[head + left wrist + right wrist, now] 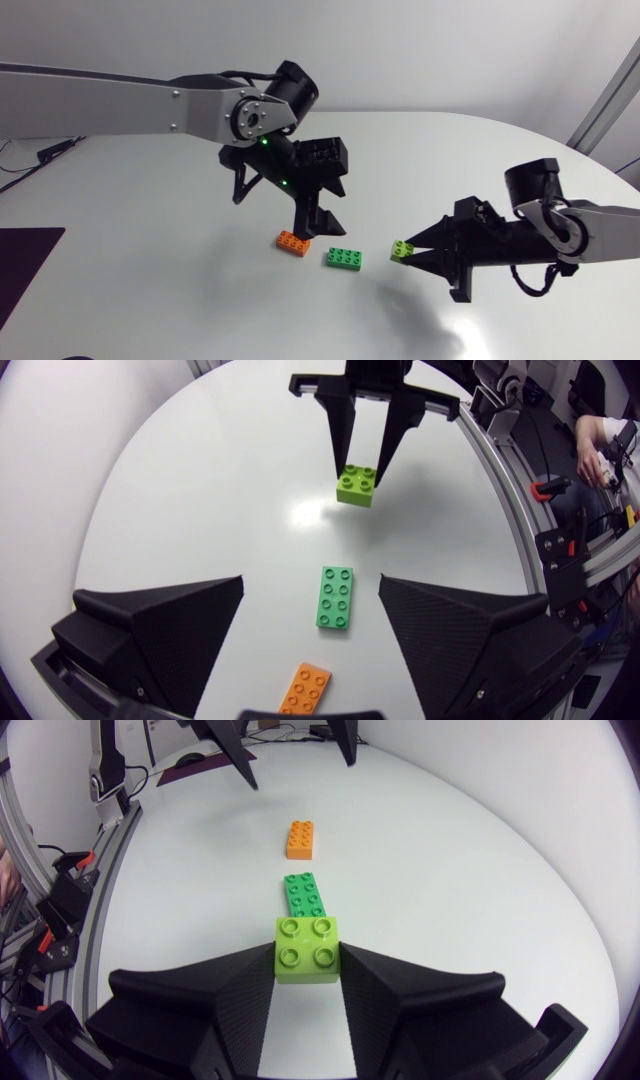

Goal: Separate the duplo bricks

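Lime brick (307, 950) is clamped in the right tool (308, 970), holding it apart from the green brick (335, 598) and orange brick (305, 688) on the bench (150, 260). Left tool (310, 585) hangs wide open, empty.

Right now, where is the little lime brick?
In the head view the lime brick sits right of centre, pinched in the right claw, with the green brick nearest it.

- Left wrist view: orange brick (305, 688) near end cut off by frame edge, at left gripper (311, 577) base.
- Right wrist view: green brick (303, 892) near end hidden behind lime brick (307, 952).
- Head view: lime brick's 3 o'clock side covered by right gripper (412, 248).
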